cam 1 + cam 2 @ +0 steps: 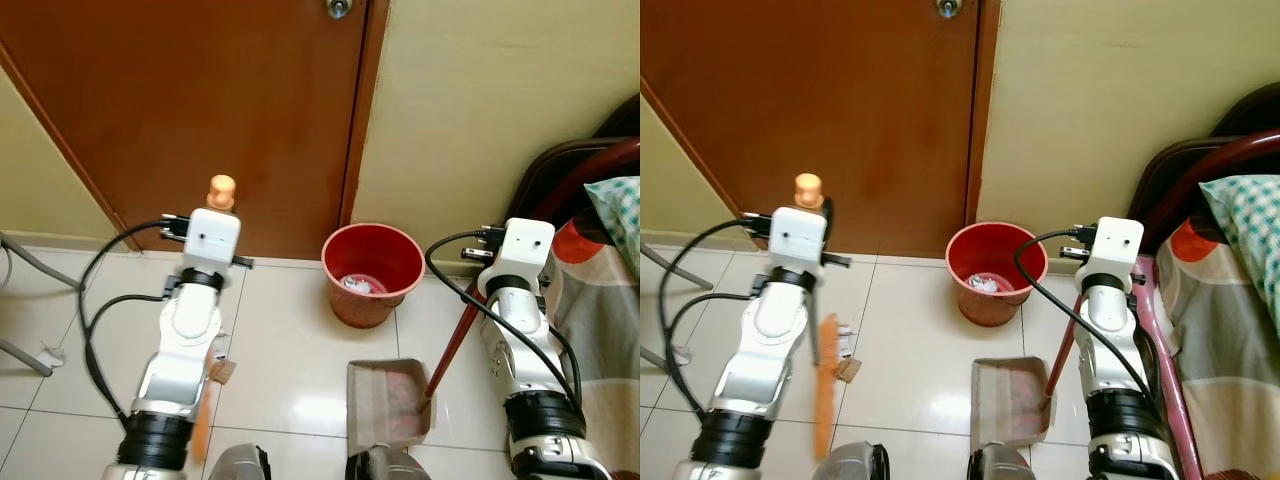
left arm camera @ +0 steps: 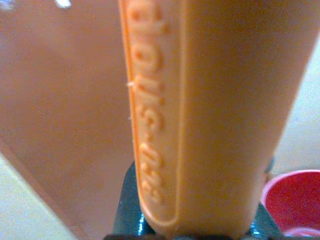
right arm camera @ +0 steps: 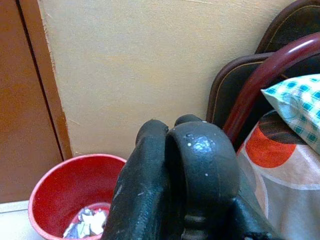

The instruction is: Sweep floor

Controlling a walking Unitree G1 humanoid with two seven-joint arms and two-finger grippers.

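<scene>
1 red bin (image 1: 373,272), 1 dustpan (image 1: 388,402), 1 orange broom (image 1: 824,385), 1 door (image 1: 200,110), 2 robot arms, few paper scraps (image 1: 847,362) on floor.

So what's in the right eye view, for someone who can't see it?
Two silver robot arms stand over a tiled floor, with an orange broom on the left, a dustpan on the right, and a red bin by a brown door.

Even indoor light, tile glare; left wrist view perhaps defocused.

The long orange plastic broom handle (image 2: 200,115) was blurred, its embossed lettering unreadable; the crumpled scraps (image 1: 358,284) inside the round red plastic bin (image 1: 372,274) were too small to identify
</scene>
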